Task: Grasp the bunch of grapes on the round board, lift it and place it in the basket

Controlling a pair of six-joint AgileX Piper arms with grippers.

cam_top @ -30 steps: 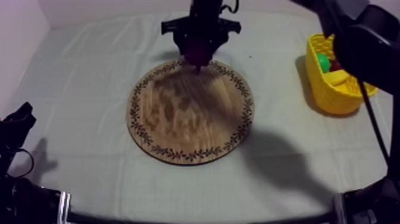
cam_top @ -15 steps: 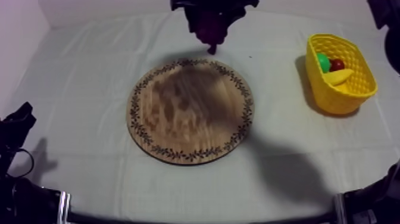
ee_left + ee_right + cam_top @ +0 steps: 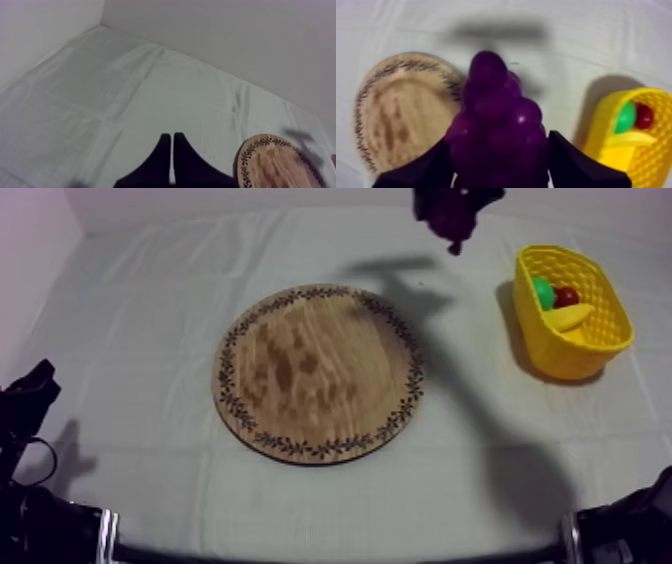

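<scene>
**Right hand gripped the grapes in the air, off the board and short of the basket**

The right hand [image 3: 500, 140] was closed round a bunch of purple toy grapes [image 3: 496, 120]. One of its black fingers [image 3: 431, 167] pressed on each side of the bunch, spread only as wide as the fruit. From above, the bunch hung over the far part of the counter [image 3: 150, 308], above its grey-white cloth. It was right of the round wooden board with a patterned rim [image 3: 320, 373] and left of the yellow plastic basket [image 3: 585, 338], touching neither. The basket stood at the far right and held a green rounded toy fruit [image 3: 543, 291], a small red fruit [image 3: 567, 295] and a yellow toy banana [image 3: 568, 318].

The left hand [image 3: 171, 137] sat low at the near left. It held nothing, and its two fingers lay together as a narrow wedge pointing over bare cloth beside the board.

From above, the far edge of the view cut off the right hand, so its fingers could not be told from the dark fruit. In the right wrist view the grapes hid part of the board's rim, and the basket was cut off at the side. The green fruit was half tucked behind the basket wall, so its kind was hard to tell.
</scene>
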